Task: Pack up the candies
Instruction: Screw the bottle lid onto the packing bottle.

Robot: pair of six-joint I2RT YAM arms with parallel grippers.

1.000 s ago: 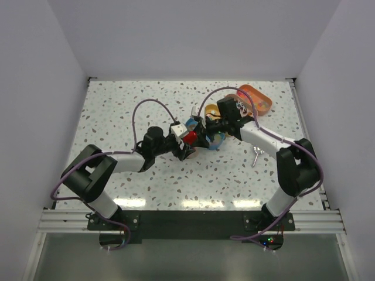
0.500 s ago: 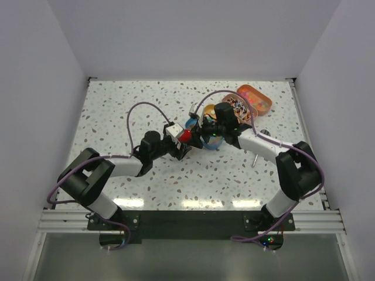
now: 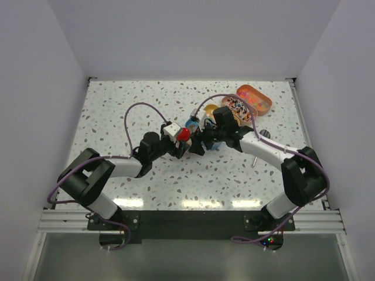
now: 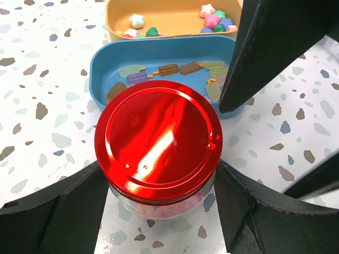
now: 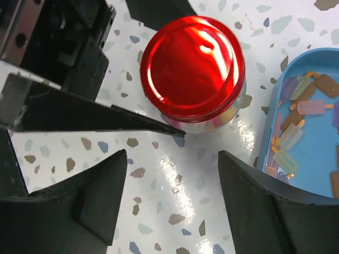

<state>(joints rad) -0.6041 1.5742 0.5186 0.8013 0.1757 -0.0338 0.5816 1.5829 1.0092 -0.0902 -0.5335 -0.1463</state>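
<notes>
Candies (image 4: 170, 68) shaped like ice lollies lie flat in an oval blue tin (image 4: 95, 79) just beyond the left gripper (image 4: 161, 182), their long axes mostly crosswise to it. That gripper clamps an upright clear jar (image 4: 159, 210). The jar's glossy red lid (image 4: 159, 137) hides most of the sweets inside. Right gripper (image 5: 172, 159) stands open above the speckled table (image 5: 159, 211), just short of the jar, and one of its fingers cuts off part of the tin.

Support surface: white speckled terrazzo tabletop (image 3: 117, 105).

Directly on it:
- Blue oval tin (image 4: 98, 69), with a yellow-orange tin (image 4: 114, 24) just behind it.
- Orange oval tin (image 3: 266, 106), far right. All three tins hold candies (image 4: 169, 68).
- Metal scoop (image 3: 265, 133), right side.
- Red-lidded glass jar (image 4: 159, 140), just beside the blue tin. Base contact cannot be confirmed.
</notes>
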